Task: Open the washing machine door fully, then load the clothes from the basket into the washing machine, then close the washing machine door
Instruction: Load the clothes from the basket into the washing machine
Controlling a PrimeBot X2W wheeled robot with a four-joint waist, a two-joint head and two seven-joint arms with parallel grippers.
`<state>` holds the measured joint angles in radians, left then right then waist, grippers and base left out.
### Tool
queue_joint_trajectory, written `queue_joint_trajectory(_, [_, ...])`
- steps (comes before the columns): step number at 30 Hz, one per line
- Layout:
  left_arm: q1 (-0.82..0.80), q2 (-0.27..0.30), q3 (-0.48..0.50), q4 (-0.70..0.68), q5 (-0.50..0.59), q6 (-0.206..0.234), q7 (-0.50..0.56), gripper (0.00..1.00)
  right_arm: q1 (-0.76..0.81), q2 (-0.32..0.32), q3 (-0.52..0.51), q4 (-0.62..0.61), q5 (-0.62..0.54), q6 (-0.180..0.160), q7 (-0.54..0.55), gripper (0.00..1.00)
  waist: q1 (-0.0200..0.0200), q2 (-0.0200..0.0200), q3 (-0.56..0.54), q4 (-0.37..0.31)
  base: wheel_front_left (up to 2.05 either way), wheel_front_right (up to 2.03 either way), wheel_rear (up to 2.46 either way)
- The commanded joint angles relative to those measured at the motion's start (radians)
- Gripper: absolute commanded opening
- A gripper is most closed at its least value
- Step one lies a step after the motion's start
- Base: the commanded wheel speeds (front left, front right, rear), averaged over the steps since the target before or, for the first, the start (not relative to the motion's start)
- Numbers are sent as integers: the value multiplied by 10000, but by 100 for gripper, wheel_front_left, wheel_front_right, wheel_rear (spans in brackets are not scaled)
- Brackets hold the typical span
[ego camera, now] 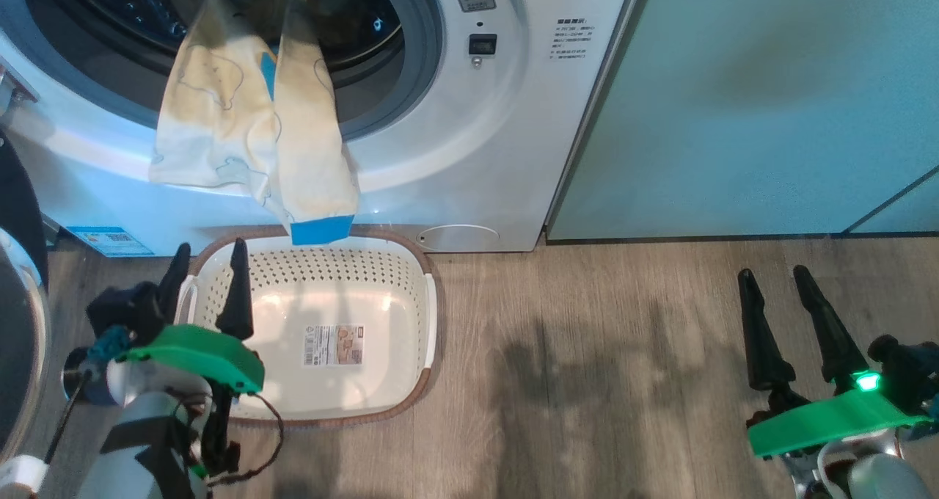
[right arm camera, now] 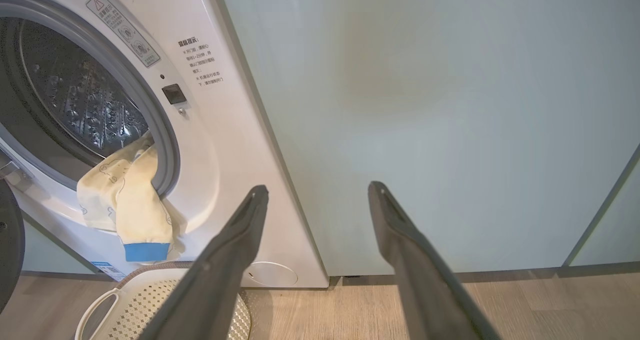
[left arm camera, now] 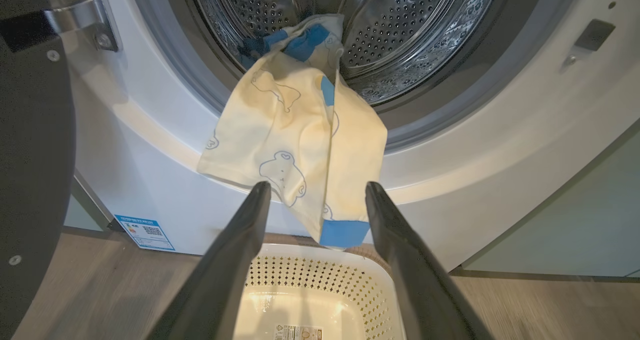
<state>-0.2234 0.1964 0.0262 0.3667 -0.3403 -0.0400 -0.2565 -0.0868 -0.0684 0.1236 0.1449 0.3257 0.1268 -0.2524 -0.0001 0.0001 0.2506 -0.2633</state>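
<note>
clothes (ego camera: 249, 117) hang half out of the washing machine (ego camera: 469, 154) over its lower door lip, above the empty basket (ego camera: 429, 293); soft, light, limp, so I'd pinch the bunched middle fold; left pincer (ego camera: 210, 246) and right pincer (ego camera: 772, 271) both apart, holding nothing.

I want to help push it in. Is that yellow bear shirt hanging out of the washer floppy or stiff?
Probably floppy: the clothes fold and droop over the washing machine front. Likely light: thin cloth hangs without sliding off. A push would probably bunch it; its cuff dangles over the basket.
</note>
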Motion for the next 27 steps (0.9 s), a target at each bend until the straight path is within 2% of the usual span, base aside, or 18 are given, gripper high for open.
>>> queue_joint_trajectory(1, [-87, 152, 379, -337, 138, 67, -53, 100, -66, -195, 146, -310, 54, 39, -94, 100, 1, -1, 6, 8, 0, 0, 0])
queue_joint_trajectory(18, [-147, -91, 739, -358, 378, -148, 14, 100, -106, -172, 127, -318, 67, 39, -94, 100, 1, -1, 132, -37, 0, 0, 0])
queue_joint_trajectory(22, [-859, 98, 617, -68, 111, -337, 789, 100, -206, -146, 144, -358, 66, 39, -94, 100, 1, -1, 377, -51, 0, 0, 0])
queue_joint_trajectory(27, [-2192, 592, 256, 297, -24, -515, 2495, 100, -424, -111, 251, -393, 68, 39, -94, 100, 1, -1, 780, -175, 0, 0, 0])
